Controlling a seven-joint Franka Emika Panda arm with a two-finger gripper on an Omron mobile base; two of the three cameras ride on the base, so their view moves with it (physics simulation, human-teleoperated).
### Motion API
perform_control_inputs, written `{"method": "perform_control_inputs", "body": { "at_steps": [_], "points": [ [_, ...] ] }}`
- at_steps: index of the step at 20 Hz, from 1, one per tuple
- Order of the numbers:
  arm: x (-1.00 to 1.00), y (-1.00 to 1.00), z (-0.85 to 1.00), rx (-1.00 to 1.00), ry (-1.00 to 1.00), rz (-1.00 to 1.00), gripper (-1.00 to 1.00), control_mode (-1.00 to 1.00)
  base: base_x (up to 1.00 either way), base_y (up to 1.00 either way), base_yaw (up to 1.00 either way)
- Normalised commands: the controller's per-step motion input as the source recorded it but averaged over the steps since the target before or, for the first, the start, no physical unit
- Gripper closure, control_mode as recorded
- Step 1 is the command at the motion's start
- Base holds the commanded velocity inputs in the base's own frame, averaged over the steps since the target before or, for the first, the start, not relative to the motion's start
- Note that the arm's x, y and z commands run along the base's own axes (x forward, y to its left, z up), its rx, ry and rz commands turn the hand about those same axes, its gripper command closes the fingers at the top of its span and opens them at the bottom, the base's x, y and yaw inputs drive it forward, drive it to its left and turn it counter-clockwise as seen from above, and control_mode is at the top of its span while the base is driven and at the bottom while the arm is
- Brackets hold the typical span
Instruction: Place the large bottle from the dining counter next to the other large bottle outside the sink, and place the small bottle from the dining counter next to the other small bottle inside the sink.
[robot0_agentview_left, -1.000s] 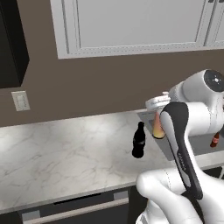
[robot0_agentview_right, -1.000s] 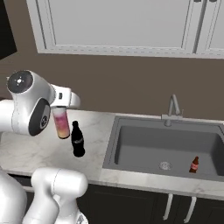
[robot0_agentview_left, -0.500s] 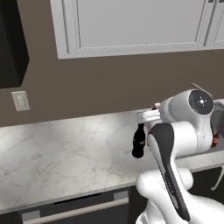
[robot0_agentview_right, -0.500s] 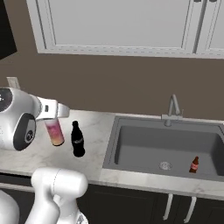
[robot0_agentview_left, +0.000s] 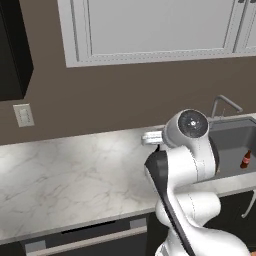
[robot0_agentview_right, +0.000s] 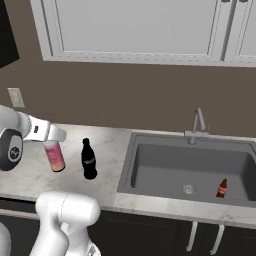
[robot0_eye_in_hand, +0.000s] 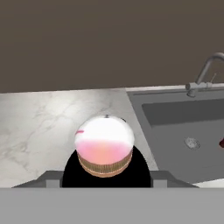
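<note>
The large bottle (robot0_agentview_right: 54, 157), pink fading to yellow-orange, stands upright at the marble worktop (robot0_agentview_right: 107, 142), just left of the all-black other large bottle (robot0_agentview_right: 89, 160). My gripper (robot0_agentview_right: 51, 145) reaches in from the left and is shut on its upper part. From above, the hand view shows the held bottle's rounded top (robot0_eye_in_hand: 104, 148). The other small bottle (robot0_agentview_right: 222, 188) stands inside the sink (robot0_agentview_right: 150, 160), near the drain, also seen as a red bottle (robot0_agentview_left: 245, 159). The dining counter and its small bottle are out of view.
A faucet (robot0_agentview_right: 198, 124) rises behind the sink. White wall cabinets (robot0_agentview_right: 135, 30) hang above the worktop. A wall outlet (robot0_agentview_left: 23, 115) sits at the left. My own arm (robot0_agentview_left: 185, 165) blocks the bottles in the left base view.
The gripper has carried the pink-yellow bottle down and a little left, to worktop level beside the black bottle. In the left base view the arm has swung in front of both bottles.
</note>
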Motion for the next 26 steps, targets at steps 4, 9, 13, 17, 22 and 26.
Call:
{"method": "perform_control_inputs", "body": {
  "at_steps": [4, 9, 13, 17, 22, 26],
  "points": [
    [0.11, 0.25, -0.36, 0.0, 0.0, -0.14, 1.0, -1.0, 0.0, 0.0, 0.0],
    [0.22, -0.04, -0.49, 0.0, 0.0, -0.05, 1.0, -1.0, 0.0, 0.0, 0.0],
    [0.12, -0.03, -0.43, 0.0, -0.01, -0.02, 1.0, -1.0, 0.0, 0.0, 0.0],
    [0.14, 0.0, -0.33, 0.0, 0.0, -0.03, 1.0, -1.0, 0.0, 0.0, 0.0],
    [0.06, 0.0, -0.29, 0.0, -0.02, -0.03, 1.0, -1.0, 0.0, 0.0, 0.0],
    [0.09, 0.0, -0.27, 0.0, -0.04, -0.03, 1.0, -1.0, 0.0, 0.0, 0.0]
  ]
}}
